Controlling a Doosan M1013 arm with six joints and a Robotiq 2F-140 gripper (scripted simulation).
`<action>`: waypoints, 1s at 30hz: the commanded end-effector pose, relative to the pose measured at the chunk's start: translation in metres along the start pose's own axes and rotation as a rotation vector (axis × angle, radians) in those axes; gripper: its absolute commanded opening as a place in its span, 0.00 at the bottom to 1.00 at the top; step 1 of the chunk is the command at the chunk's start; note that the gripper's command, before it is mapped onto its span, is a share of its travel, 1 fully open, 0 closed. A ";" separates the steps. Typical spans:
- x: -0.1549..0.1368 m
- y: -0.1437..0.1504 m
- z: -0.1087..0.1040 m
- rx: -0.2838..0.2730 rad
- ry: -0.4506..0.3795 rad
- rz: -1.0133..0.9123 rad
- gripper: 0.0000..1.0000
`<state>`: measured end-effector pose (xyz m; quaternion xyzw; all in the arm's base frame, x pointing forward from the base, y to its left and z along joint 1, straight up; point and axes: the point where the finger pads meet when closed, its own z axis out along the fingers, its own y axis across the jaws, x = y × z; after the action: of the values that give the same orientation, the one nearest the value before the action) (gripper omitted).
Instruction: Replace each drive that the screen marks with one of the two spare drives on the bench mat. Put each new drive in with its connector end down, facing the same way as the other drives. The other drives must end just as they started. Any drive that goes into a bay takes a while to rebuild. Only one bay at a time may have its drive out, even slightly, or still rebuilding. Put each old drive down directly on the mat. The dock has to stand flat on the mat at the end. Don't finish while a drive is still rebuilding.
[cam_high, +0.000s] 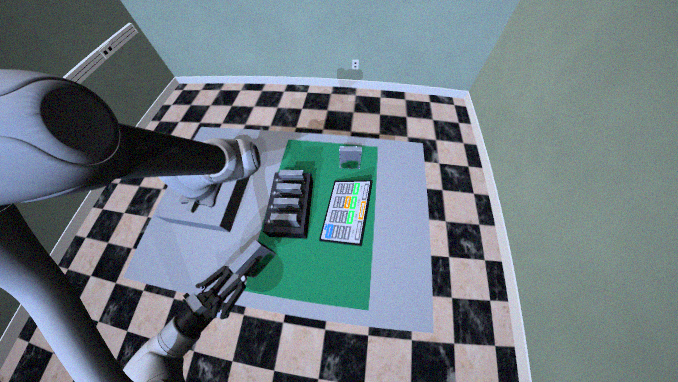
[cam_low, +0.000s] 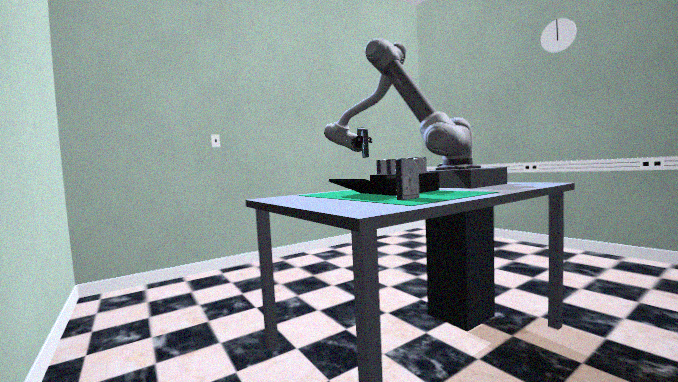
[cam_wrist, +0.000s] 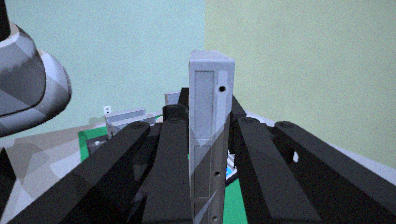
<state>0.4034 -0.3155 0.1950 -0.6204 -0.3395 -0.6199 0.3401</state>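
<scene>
My gripper (cam_high: 238, 275) (cam_wrist: 204, 101) is shut on a grey drive (cam_high: 253, 257) (cam_low: 365, 143) (cam_wrist: 211, 65), held upright in the air over the mat's near left corner, beside the dock. The black dock (cam_high: 308, 200) (cam_low: 382, 184) sits on the green mat (cam_high: 320, 280) with several grey drives upright in it, but its nearest slot is empty. Another drive (cam_high: 350, 157) (cam_low: 409, 179) stands on the mat's far end. The tilted screen (cam_high: 345, 212) shows green cells in three rows, an orange cell in the second row and a blue cell at bottom left. Its text is unreadable. The held drive's connector end cannot be made out.
The screen lies beside the dock, on the side away from the arm's base (cam_high: 195, 212). The grey table (cam_high: 400, 225) (cam_low: 310, 204) extends around the mat. The arm's upper links pass above the table's left side in the top view.
</scene>
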 end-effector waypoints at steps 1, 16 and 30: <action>0.001 0.000 0.000 0.000 0.000 -0.001 0.10; 0.000 0.000 0.000 0.000 0.000 -0.001 0.10; -0.005 0.000 0.000 0.000 0.000 -0.001 0.10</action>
<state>0.4034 -0.3155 0.1904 -0.6204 -0.3395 -0.6199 0.3401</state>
